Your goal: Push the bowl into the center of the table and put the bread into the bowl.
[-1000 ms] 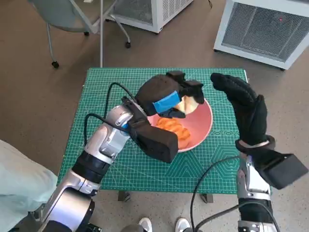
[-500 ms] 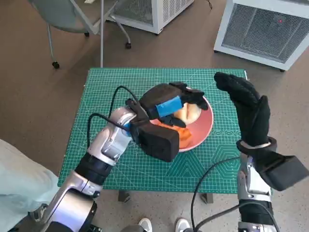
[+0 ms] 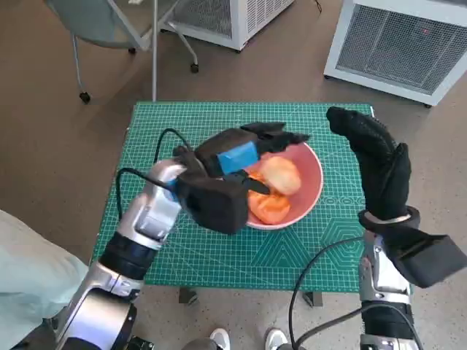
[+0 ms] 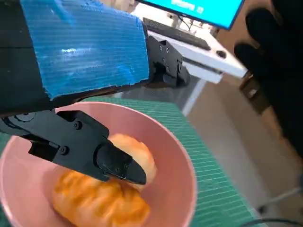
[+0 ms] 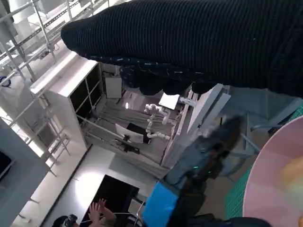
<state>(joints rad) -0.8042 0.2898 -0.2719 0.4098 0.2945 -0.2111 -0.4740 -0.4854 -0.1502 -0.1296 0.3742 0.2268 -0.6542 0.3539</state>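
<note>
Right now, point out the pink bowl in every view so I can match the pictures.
Head view: the pink bowl sits mid-table on the green mat, holding two bread pieces, partly under the left hand.
Left wrist view: it fills the lower part of the picture, bread inside.
Right wrist view: only a blurred pink arc at the picture's edge.
Shared landmark: the left hand's blue tape.

I see my left hand [image 3: 244, 149] over the middle of the table, with its fingers [image 4: 113, 163] spread apart and holding nothing; the forearm comes up from the near left corner. My right hand [image 3: 376, 164] stands upright above the right edge, fingers straight and pointing to the far side, also holding nothing.
</note>
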